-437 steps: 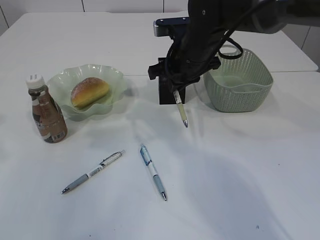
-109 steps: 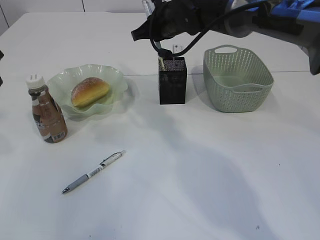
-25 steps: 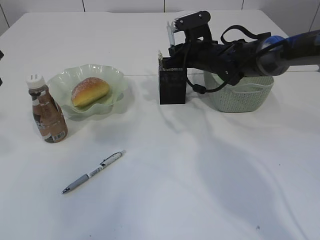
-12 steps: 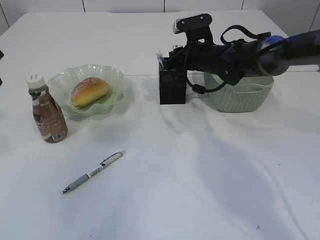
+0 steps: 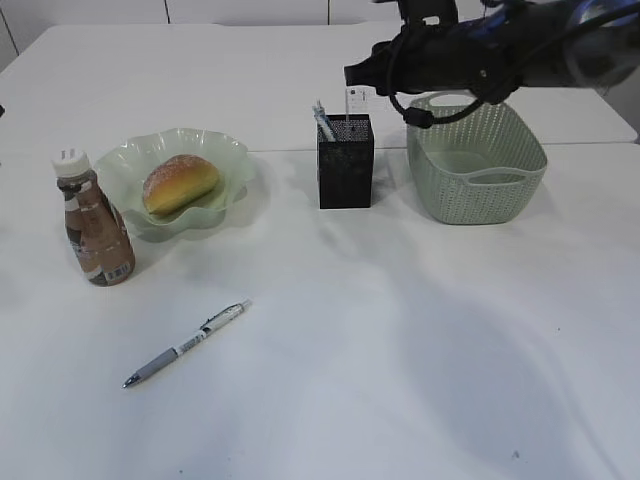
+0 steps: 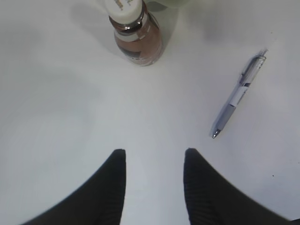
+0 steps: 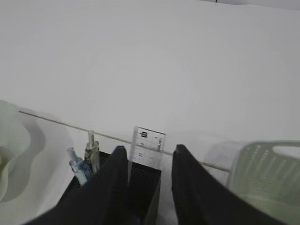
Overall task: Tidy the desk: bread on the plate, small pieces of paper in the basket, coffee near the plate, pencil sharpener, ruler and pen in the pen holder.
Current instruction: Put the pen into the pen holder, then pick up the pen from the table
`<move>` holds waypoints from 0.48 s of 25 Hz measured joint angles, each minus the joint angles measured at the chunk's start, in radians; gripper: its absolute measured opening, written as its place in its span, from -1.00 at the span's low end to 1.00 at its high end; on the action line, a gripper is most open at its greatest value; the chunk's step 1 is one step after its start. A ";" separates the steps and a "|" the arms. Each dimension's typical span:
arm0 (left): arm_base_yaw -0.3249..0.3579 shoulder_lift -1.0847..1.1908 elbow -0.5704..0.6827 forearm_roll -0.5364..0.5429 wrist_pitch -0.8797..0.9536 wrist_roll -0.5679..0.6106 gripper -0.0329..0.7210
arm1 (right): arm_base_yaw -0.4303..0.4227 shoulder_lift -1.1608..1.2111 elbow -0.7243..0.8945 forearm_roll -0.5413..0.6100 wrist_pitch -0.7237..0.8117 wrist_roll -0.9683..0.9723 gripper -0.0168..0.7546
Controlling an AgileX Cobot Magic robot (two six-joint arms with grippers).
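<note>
The black mesh pen holder (image 5: pixel 346 176) stands mid-table and holds two pens (image 5: pixel 323 121) and a clear ruler (image 5: pixel 354 103). In the right wrist view the ruler (image 7: pixel 148 146) and pens (image 7: pixel 84 160) stick up from the holder (image 7: pixel 145 187). My right gripper (image 7: pixel 149 152) is open and empty just above the holder; its fingertips are hard to see in the exterior view. One pen (image 5: pixel 185 344) lies on the table at the front left, also in the left wrist view (image 6: pixel 239 93). My left gripper (image 6: pixel 153 154) is open and empty above bare table. The bread (image 5: pixel 179 184) sits on the green plate (image 5: pixel 232 158). The coffee bottle (image 5: pixel 93 220) stands beside the plate.
A green woven basket (image 5: pixel 477 160) stands right of the pen holder. The coffee bottle (image 6: pixel 135 33) shows at the top of the left wrist view. The table seam runs behind the holder.
The right arm has lifted up and back from the pen holder, leaving the ruler standing in it. One pen that lay on the table earlier now stands in the holder.
</note>
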 joint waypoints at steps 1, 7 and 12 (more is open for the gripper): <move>0.000 0.000 0.000 0.002 0.000 0.000 -0.16 | 0.000 -0.015 0.000 0.000 0.041 0.004 -0.23; 0.000 0.000 0.000 0.005 0.001 0.000 -0.16 | 0.000 -0.079 0.000 0.000 0.251 0.008 -0.21; 0.000 0.000 0.000 -0.013 0.001 0.000 -0.16 | 0.000 -0.159 0.000 0.008 0.517 -0.014 -0.21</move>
